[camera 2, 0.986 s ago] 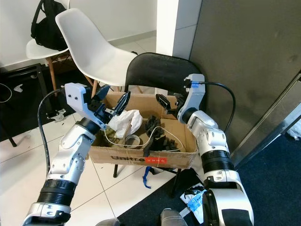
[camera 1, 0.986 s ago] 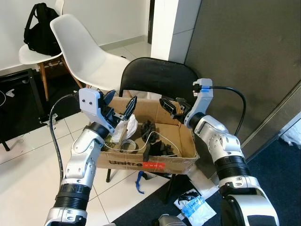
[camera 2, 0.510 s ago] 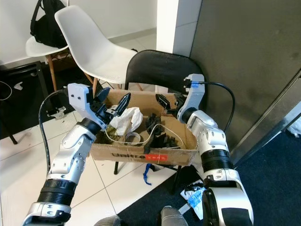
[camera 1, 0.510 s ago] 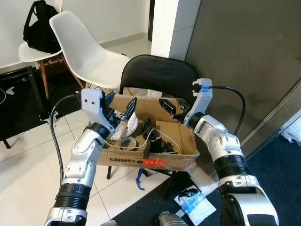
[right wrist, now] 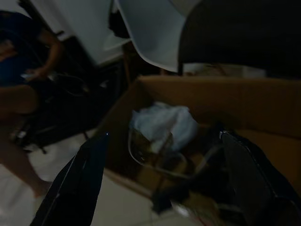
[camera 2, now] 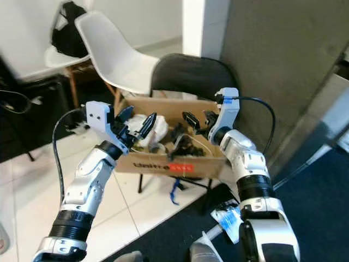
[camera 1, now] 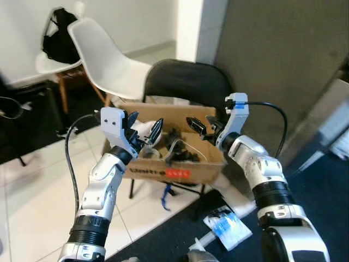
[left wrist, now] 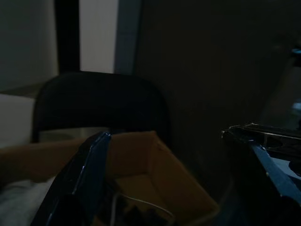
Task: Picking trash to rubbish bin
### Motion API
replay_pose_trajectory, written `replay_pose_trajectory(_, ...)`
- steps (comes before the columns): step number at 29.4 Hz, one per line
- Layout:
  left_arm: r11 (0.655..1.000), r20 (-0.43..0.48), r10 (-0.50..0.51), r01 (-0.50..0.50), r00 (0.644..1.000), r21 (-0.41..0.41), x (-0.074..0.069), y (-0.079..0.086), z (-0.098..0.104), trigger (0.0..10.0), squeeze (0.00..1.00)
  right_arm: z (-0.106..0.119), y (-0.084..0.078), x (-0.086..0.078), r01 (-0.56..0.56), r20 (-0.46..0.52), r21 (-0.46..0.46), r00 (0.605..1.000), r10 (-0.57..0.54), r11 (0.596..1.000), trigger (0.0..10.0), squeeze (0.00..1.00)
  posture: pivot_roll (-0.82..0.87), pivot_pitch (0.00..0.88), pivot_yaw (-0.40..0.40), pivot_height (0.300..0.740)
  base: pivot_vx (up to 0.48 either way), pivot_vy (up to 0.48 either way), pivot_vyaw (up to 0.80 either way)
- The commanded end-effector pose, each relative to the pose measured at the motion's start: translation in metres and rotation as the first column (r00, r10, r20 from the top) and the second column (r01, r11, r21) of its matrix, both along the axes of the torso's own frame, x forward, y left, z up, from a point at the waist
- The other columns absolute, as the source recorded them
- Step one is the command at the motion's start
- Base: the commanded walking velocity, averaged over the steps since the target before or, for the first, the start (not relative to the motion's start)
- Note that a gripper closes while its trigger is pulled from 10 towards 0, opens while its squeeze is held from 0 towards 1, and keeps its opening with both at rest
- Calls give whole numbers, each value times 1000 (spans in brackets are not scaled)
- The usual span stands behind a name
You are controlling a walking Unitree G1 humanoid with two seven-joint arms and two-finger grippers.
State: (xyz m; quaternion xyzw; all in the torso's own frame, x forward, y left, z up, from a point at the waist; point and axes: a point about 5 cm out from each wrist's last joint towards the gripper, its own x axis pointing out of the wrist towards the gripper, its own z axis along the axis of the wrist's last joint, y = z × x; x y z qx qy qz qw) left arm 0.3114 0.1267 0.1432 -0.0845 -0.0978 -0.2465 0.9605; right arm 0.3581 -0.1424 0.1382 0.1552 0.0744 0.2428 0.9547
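An open brown cardboard box [camera 1: 180,164] sits on a black chair [camera 1: 188,82]; a white plastic chair [camera 1: 106,60] stands far left.

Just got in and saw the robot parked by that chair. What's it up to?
It is working at a cardboard box of trash that sits on a black chair. Its left hand and right hand hover over the box, fingers open, holding nothing. White crumpled paper, a white cable and dark scraps lie inside. A blue-and-white packet lies on the floor.
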Motion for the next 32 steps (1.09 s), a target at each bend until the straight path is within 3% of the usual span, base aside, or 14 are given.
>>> replay_pose_trajectory(1,1000,-15,7,-7,1000,7,-1,3,-4,10000,0,0,5,-1,-18,17,1,1000,18,1000,10000,0,-40,0,-18,740,-356,0,0)
replay_pose_trajectory(12,1000,-6,7,-7,1000,-2,-2,3,-2,10000,0,3,6,-4,-52,81,-44,995,56,998,10000,0,-39,0,-20,740,-312,0,0)
replay_pose_trajectory(32,1000,8,-1,1,1000,-22,-3,3,-1,10000,0,2,8,-7,-90,108,-85,989,99,992,10000,0,-39,0,-20,740,0,0,788)
